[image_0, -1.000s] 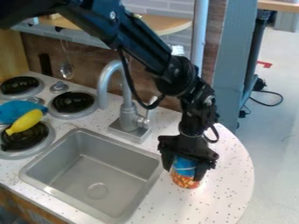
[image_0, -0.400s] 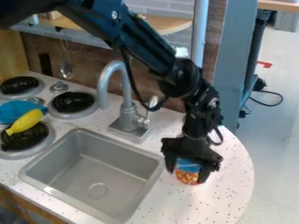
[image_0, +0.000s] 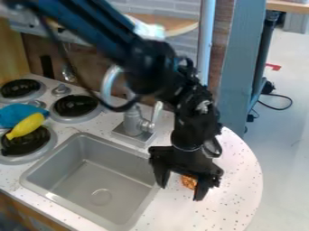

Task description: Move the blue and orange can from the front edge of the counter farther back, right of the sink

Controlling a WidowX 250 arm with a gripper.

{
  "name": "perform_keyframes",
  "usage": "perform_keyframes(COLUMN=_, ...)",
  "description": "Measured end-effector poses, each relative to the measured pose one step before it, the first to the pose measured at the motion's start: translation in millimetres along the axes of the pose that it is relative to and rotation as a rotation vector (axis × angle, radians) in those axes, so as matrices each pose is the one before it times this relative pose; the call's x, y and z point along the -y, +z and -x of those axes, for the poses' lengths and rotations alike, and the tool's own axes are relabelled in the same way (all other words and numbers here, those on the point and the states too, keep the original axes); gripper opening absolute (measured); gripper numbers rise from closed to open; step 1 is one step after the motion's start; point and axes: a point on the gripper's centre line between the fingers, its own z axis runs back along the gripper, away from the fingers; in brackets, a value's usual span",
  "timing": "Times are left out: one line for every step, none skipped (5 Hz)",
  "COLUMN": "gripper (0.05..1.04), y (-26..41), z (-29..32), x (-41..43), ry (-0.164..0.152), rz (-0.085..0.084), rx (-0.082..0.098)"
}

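Well, the gripper [image_0: 180, 191] hangs over the counter just beside the sink, on the side away from the stove, its two fingers [image_0: 160, 173] spread wide with nothing pinched between them. They straddle the view of a can [image_0: 189, 182], whose orange patterned side peeks out between them. From here I'd judge that the counter [image_0: 232, 189] bears the can's weight, since neither finger seems to squeeze it; whether they touch it, I can't tell. So much of it is hidden that I can't say if it's upright, either.

The arm [image_0: 145, 67] slants down from above the stove side of the sink, passing in front of the faucet [image_0: 131, 122]. That faucet stands at the back rim of the sink [image_0: 100, 169], presumably so its spout can serve the basin. Across the sink from the can are the burners [image_0: 75, 106]. On them a yellow toy vegetable [image_0: 27, 125] lies at a slant against a blue cloth [image_0: 17, 114], which looks to be propping it a little. Behind the sink, a spoon [image_0: 68, 73] hangs by the wall, probably to keep it off the counter.
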Motion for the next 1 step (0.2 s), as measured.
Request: perform_keyframes(gripper=1.000, y=30.07, z=32.14, x=-7.99, ry=0.0026, rz=0.0291, rx=-0.0129)
